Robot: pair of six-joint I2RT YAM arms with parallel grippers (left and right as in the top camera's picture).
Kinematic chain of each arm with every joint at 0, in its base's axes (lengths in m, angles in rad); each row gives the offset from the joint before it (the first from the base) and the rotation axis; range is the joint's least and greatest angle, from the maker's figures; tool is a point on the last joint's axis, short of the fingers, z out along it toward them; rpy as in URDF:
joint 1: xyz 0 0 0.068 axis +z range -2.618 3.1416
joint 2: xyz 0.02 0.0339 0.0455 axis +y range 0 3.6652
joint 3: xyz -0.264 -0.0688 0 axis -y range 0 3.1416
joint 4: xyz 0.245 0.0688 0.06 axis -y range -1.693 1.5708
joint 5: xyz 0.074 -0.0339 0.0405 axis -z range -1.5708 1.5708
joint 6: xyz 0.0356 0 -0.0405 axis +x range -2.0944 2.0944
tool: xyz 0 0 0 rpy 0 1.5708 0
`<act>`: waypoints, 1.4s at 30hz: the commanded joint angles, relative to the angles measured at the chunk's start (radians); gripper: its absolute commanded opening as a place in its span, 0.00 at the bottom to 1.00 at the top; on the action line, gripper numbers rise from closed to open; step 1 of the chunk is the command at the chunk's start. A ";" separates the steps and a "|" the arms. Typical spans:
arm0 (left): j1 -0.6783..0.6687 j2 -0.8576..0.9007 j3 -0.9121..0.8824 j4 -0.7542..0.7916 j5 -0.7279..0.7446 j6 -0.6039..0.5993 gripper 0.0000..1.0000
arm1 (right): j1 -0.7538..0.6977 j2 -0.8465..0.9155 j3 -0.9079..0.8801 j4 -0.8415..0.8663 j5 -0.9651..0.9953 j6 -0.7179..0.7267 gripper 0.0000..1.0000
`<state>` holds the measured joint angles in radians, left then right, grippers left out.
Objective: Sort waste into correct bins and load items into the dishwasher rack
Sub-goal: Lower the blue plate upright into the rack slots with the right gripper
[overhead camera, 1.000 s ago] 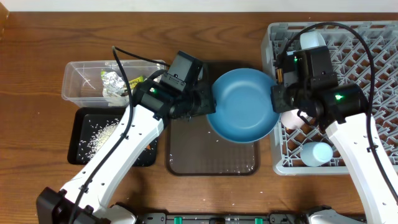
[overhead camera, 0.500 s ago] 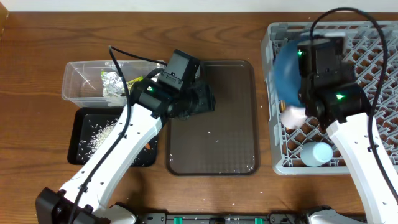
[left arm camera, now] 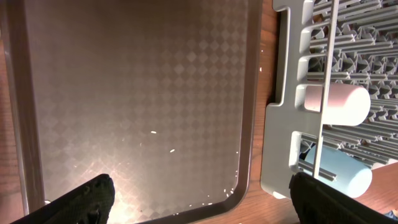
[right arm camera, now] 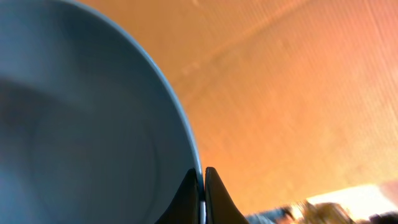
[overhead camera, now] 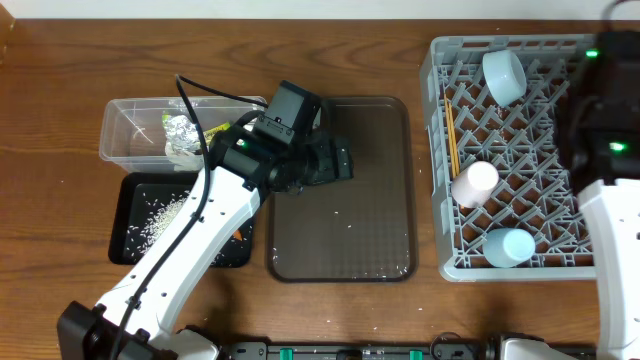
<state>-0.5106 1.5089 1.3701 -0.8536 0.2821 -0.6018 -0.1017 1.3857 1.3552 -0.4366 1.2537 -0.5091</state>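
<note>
1. While my left gripper (left arm camera: pixel 208 200) hangs over the brown tray (left arm camera: pixel 124 93), its fingers stand wide apart with nothing between them.
2. My right gripper (right arm camera: pixel 199 186) is pinched tight on the rim of the blue plate (right arm camera: pixel 81 124), held at the right side of the dishwasher rack (overhead camera: pixel 437 100).
3. Inside the rack lie the pink cup (overhead camera: pixel 474 184), the light blue cup (overhead camera: pixel 508 246), the bowl (overhead camera: pixel 503 75) and the chopsticks (overhead camera: pixel 450 135).

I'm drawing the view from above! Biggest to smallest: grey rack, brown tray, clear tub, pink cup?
1. grey rack, clearly largest
2. brown tray
3. clear tub
4. pink cup, by far the smallest
</note>
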 commanded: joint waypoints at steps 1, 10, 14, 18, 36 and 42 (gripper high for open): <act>0.003 -0.011 0.022 -0.002 -0.006 0.002 0.93 | -0.060 0.000 0.021 0.014 0.043 -0.046 0.01; 0.003 -0.011 0.022 -0.002 -0.006 0.002 0.95 | -0.134 0.067 0.010 -0.005 0.040 -0.089 0.01; 0.003 -0.011 0.022 -0.002 -0.006 0.002 0.95 | -0.150 0.105 -0.028 -0.005 0.041 -0.175 0.01; 0.003 -0.011 0.022 -0.002 -0.006 0.002 0.95 | -0.167 0.140 -0.043 -0.005 0.052 -0.192 0.01; 0.003 -0.011 0.022 -0.002 -0.006 0.002 0.95 | -0.091 0.150 -0.192 0.020 -0.013 -0.338 0.02; 0.003 -0.011 0.022 -0.002 -0.006 0.002 0.95 | -0.040 0.150 -0.192 0.034 -0.056 -0.336 0.01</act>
<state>-0.5106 1.5089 1.3701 -0.8536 0.2821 -0.6022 -0.1646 1.5333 1.1877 -0.3954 1.2789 -0.8299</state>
